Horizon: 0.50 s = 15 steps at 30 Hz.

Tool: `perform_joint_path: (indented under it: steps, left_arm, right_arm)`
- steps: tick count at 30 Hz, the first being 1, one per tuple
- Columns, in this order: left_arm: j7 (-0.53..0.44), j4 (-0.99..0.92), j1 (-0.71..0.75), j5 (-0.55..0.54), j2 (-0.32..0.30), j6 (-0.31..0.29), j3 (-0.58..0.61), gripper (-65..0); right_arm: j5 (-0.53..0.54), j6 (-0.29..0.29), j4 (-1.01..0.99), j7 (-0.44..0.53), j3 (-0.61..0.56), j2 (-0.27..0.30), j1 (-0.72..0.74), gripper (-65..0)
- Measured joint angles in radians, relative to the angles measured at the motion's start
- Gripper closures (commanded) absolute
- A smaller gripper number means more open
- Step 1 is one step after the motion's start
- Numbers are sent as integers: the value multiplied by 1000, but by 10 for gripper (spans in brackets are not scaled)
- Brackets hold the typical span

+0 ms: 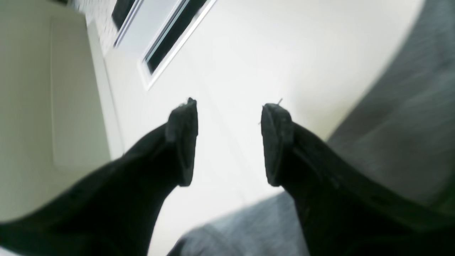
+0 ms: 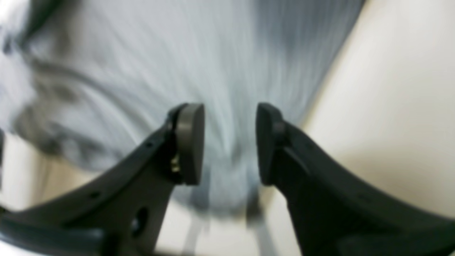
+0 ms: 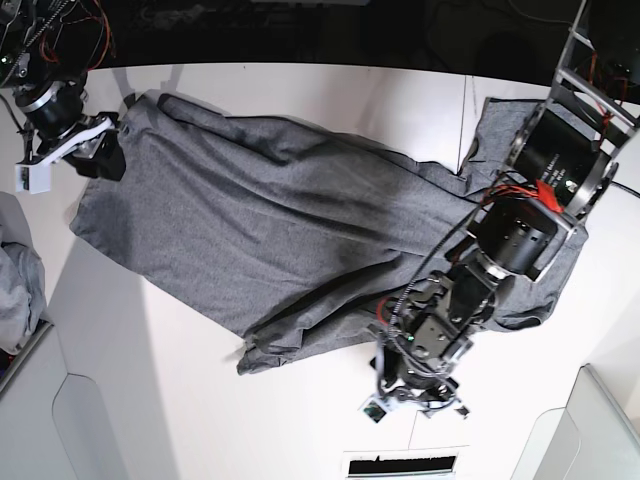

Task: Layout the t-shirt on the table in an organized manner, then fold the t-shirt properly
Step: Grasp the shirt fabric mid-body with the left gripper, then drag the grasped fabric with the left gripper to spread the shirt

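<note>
The heather-grey cotton short-sleeved t-shirt (image 3: 290, 240) lies spread across the large smooth white table (image 3: 180, 400), but it is not yet flat: the lower edge is bunched into a rolled ridge, diagonal wrinkles run over the body, and one end is hidden under the left arm. I judge that the laying-out is only partly done, and no fold is made yet, so smoothing and all the folding are left. The left gripper (image 1: 229, 142) has its black jaws clearly apart with only bare table between them; it holds nothing, and the grey cloth lies just beside it. The right gripper (image 2: 230, 144) is at the far corner of the shirt, its jaws half apart over blurred cloth; whether they pinch the fabric I cannot tell.
</note>
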Motion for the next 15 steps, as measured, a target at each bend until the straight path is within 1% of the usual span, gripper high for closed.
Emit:
perform_joint_path:
  steps: [2,4,5,7,9,10,11,15]
  left_arm:
    - [-2,1,8,-18,-55,-6,-1,-284]
    - [-3,-1,21,-39,-97,-46,-1,-283]
    - [-18,-1,32,-41,-107,-59,-1,-283]
    - [-26,0,56,-43,-112,-71,-1,-284]
    - [-27,3,79,-50,-105,-84,-1,-284]
    - [-26,8,90,-63,-103,-132,0,-284]
    - [-24,19,103,-77,-103,-169,0,-284]
    - [-24,45,149,-78,-100,-171,1,-284]
  right_arm:
    - [2,2,4,10,2,-3,23,-244]
    - [-10,2,-15,4,-3,-8,47,-243]
    - [-31,0,-35,0,-13,-7,69,-239]
    - [-67,0,-83,27,-43,-5,124,-218]
    - [-94,3,-150,54,-81,-5,171,-216]
    - [-113,0,-191,56,-103,-5,190,-216]
    - [-118,-2,-226,56,-122,-6,205,-216]
    - [-142,-2,-321,51,-176,-8,228,-217]
